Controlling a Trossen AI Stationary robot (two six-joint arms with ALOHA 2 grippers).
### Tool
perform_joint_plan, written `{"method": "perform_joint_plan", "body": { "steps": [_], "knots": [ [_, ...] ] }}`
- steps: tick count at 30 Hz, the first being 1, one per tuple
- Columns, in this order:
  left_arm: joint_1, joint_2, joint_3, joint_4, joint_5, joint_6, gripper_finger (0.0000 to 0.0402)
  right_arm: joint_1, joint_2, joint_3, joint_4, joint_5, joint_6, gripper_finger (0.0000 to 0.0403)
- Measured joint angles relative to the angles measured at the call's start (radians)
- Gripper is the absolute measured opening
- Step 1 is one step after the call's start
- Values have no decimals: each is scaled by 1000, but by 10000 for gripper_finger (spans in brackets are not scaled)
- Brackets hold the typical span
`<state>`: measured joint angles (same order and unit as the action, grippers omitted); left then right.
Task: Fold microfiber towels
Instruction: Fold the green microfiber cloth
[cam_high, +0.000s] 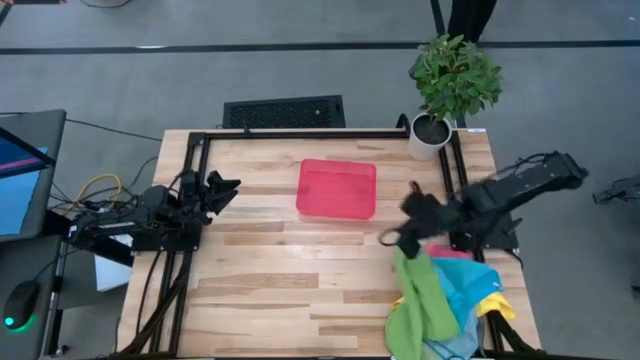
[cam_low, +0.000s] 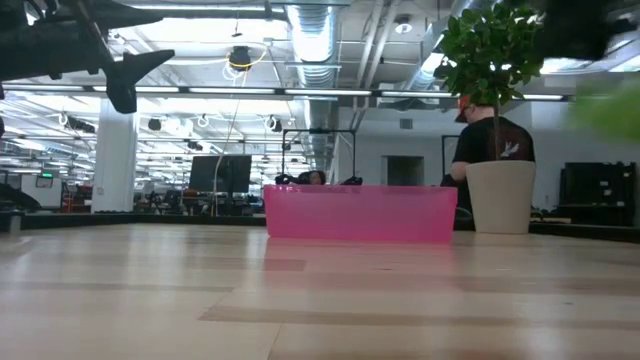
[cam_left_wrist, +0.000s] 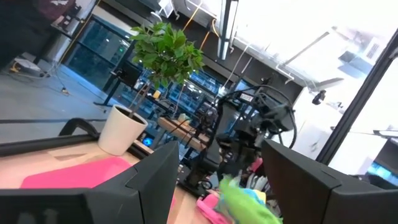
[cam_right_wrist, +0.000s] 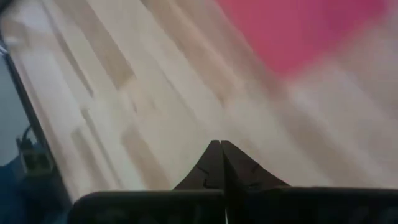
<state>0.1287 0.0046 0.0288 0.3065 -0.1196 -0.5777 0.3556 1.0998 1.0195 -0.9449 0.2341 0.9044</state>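
1. on my right wrist camera the right gripper (cam_right_wrist: 221, 144) has its jaws pressed fully together, tips meeting in a point over bare wood. i cannot see any cloth between them there.
2. from overhead the right gripper (cam_high: 400, 238) sits just at the top of the green towel (cam_high: 418, 300), which trails from it down toward the near edge. the green cloth looks pinched at its upper end, so i read the jaws as closed on it.
3. the left gripper (cam_high: 226, 190) has its jaws spread well apart with nothing between them. in the left wrist feed both dark fingers (cam_left_wrist: 149, 183) stand wide, framing the far side of the counter.
4. the left arm waits at the left edge of the counter (cam_high: 260, 280), well apart from the cloths.
5. the rest of the microfiber towels (cam_high: 470, 295) lie heaped at the near right corner: light blue under the green, a bit of yellow at the right edge, pink showing at the top of the heap. the pile is touching the green towel.
6. the red tray (cam_high: 337, 188) sits near the middle of the counter toward the far side, apart from the pile and from both grippers.
7. a potted plant (cam_high: 452, 80) in a white pot stands at the far right corner.
8. in the low view a person (cam_low: 492, 140) stands behind the plant, beyond the counter.
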Motion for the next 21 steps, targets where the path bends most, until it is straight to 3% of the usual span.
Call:
{"method": "perform_joint_plan", "body": {
  "steps": [4,7,13,18,21],
  "knots": [
    [-1,0,0,0,11,-14,224,-151,108,37,183,-58,-286,11],
    [-9,0,0,0,11,-21,224,-218,181,81,220,-83,-379,17],
    [-37,6,0,-2,17,-22,224,-234,216,135,-109,-98,-300,60],
    [-46,49,0,-2,6,-18,224,-214,216,121,-127,-100,-282,101],
    [-54,98,0,-1,3,-19,224,-176,217,93,-262,-132,-202,120]
  ]
}}
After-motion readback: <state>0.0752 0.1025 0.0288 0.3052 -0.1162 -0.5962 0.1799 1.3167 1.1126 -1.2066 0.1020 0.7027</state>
